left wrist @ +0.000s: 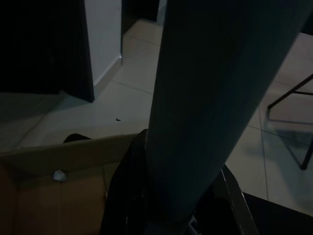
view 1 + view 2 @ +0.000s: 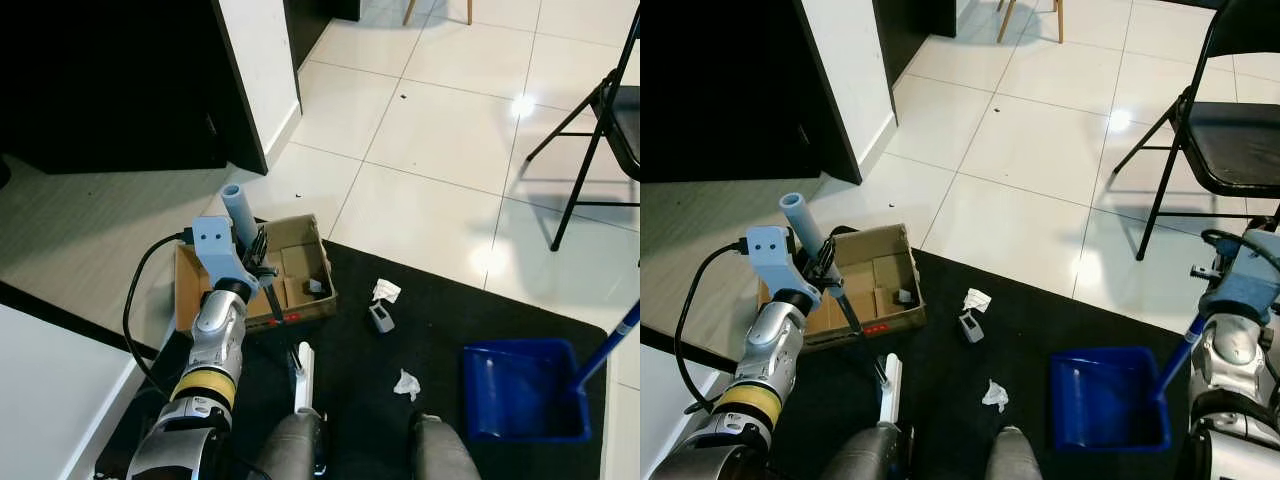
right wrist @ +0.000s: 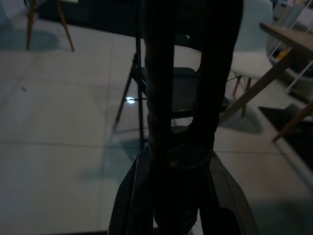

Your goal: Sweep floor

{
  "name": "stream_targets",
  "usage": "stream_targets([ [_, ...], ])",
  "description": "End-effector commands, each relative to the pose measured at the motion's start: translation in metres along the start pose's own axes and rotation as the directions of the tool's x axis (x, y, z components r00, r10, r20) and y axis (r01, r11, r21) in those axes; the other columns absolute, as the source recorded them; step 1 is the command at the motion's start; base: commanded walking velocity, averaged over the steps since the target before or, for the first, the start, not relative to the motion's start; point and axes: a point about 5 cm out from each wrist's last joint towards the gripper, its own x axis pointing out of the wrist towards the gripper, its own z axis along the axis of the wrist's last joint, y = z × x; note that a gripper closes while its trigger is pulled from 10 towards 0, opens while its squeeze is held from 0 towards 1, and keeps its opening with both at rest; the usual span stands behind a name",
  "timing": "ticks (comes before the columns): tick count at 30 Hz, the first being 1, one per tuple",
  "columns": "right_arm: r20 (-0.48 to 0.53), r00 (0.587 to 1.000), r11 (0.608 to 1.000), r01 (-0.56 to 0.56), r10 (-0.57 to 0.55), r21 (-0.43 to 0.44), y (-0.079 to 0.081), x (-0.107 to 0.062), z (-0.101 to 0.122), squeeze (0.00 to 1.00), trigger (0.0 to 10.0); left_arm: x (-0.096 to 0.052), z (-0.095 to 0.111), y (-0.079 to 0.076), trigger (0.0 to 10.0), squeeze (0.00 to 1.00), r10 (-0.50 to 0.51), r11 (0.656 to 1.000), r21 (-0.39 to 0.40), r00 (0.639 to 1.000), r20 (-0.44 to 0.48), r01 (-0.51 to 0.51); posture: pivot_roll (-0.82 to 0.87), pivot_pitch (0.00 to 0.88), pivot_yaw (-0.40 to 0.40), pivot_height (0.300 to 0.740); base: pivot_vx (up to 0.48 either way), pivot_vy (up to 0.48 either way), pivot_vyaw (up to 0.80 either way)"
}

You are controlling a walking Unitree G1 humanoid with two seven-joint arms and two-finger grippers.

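My left gripper (image 2: 256,264) is shut on the pale blue broom handle (image 2: 238,212), held above a cardboard box (image 2: 300,262). The handle slants down to a white brush head (image 2: 304,378) on the black mat (image 2: 350,350) by my feet. The same handle (image 1: 210,98) looms close in the left wrist view. My right gripper (image 2: 1212,302) is shut on the blue dustpan's handle (image 2: 1178,352); the dustpan (image 2: 1105,402) rests on the mat at the right. Two crumpled papers (image 2: 386,290) (image 2: 406,384) and a small grey scrap (image 2: 380,318) lie between box and dustpan.
A black folding chair (image 2: 1220,130) stands on the white tiles at the right. A dark cabinet with a white side panel (image 2: 255,70) rises at the back left. A black cable (image 2: 135,300) loops off my left arm. Wooden chair legs (image 2: 438,10) show at the far back.
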Motion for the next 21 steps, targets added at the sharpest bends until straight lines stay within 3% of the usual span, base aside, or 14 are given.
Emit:
stream_targets([
  [1,-0.003,1.000,0.998,0.000,0.000,0.059,0.002,0.000,0.000,0.00,10.0,-0.002,-0.008,-0.002,10.0,0.00,0.003,0.998,-0.060,1.000,-0.030,-0.005,-0.02,0.167,0.046,0.740,0.000,0.000,0.00],
  [3,-0.002,0.999,0.994,-0.047,0.048,0.102,0.014,0.001,0.000,0.00,10.0,-0.002,-0.008,-0.003,10.0,0.00,0.004,0.998,-0.061,1.000,-0.029,-0.005,-0.02,0.165,0.043,0.740,0.000,0.000,0.00],
  [6,0.021,0.985,0.972,-0.173,0.172,0.162,0.047,-0.002,0.001,0.00,10.0,-0.003,-0.009,-0.004,10.0,0.00,0.008,0.998,-0.068,1.000,-0.029,-0.010,-0.02,0.162,0.039,0.740,0.000,0.000,0.00],
  [10,0.044,0.958,0.941,-0.287,0.284,0.180,0.080,-0.009,0.002,0.00,10.0,-0.004,-0.010,-0.005,10.0,0.00,0.010,0.997,-0.072,1.000,-0.028,-0.012,-0.02,0.162,0.037,0.740,0.000,0.000,0.00],
  [15,0.028,0.926,0.914,-0.377,0.377,0.153,0.103,-0.020,-0.006,0.00,10.0,-0.005,-0.011,-0.006,10.0,0.00,0.012,0.997,-0.074,1.000,-0.027,-0.014,0.00,0.167,0.027,0.740,0.000,0.000,0.00],
  [20,0.021,0.921,0.910,-0.388,0.389,0.147,0.105,-0.023,-0.008,0.00,10.0,-0.006,-0.012,-0.005,10.0,0.00,0.013,0.997,-0.074,1.000,-0.027,-0.015,0.00,0.167,0.026,0.740,0.000,0.000,0.00],
  [21,0.002,0.930,0.922,-0.365,0.368,0.131,0.098,-0.024,-0.013,0.00,10.0,-0.008,-0.014,-0.004,10.0,0.00,0.020,0.998,-0.059,0.999,-0.032,-0.021,0.00,0.157,0.026,0.740,0.000,0.000,0.00],
])
